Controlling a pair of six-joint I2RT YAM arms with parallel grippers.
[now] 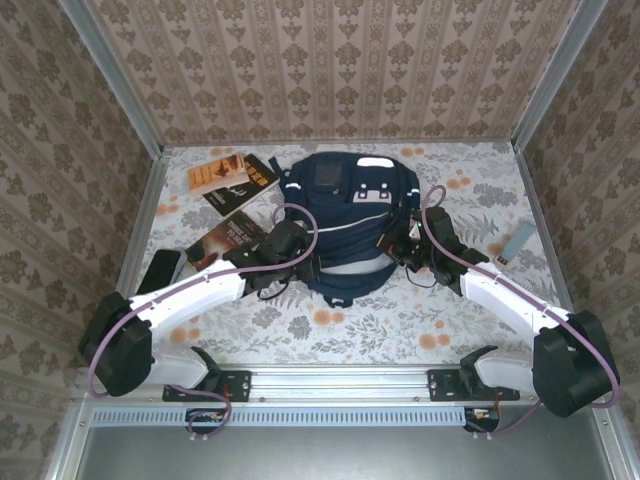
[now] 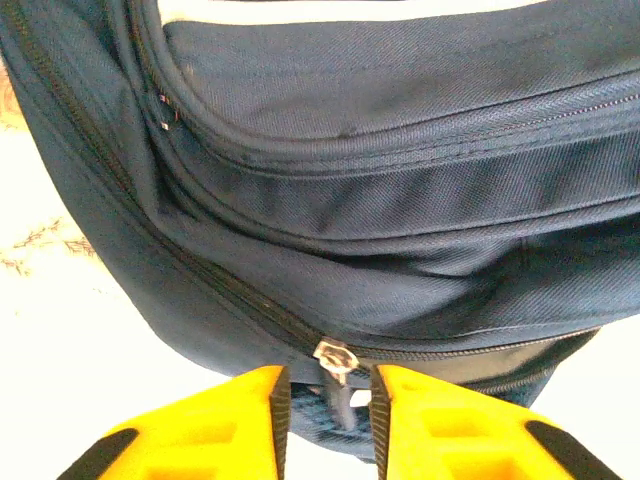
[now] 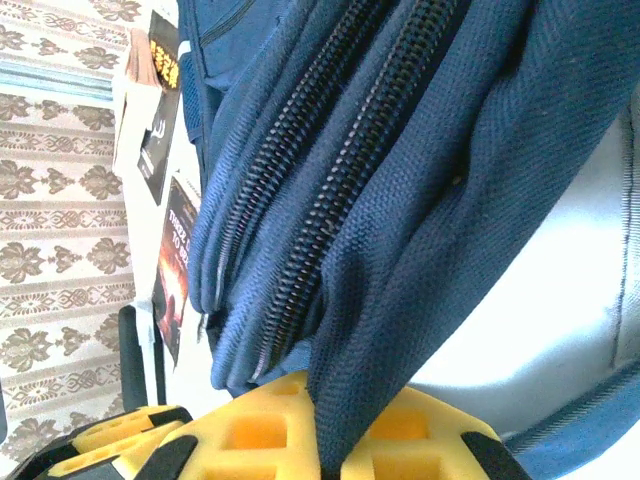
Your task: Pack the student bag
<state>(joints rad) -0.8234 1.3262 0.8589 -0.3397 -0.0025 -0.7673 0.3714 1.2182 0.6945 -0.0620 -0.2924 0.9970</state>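
The student bag (image 1: 350, 210), a navy backpack with a white stripe, lies in the middle of the table. My left gripper (image 1: 291, 246) is at its near-left side. In the left wrist view the yellow fingers (image 2: 240, 415) stand a little apart, open, with the bag's metal zip slider (image 2: 333, 358) and its pull tab hanging in the gap, untouched. My right gripper (image 1: 405, 243) is at the bag's right side. In the right wrist view it (image 3: 335, 405) is shut on a fold of the bag's blue fabric (image 3: 420, 250) beside two zip tracks.
Left of the bag lie an orange book (image 1: 215, 172), a black book (image 1: 245, 187) and a dark book (image 1: 228, 237), with a black flat object (image 1: 160, 270) nearer the left wall. A pale blue item (image 1: 517, 243) lies at the right. Patterned walls close in three sides.
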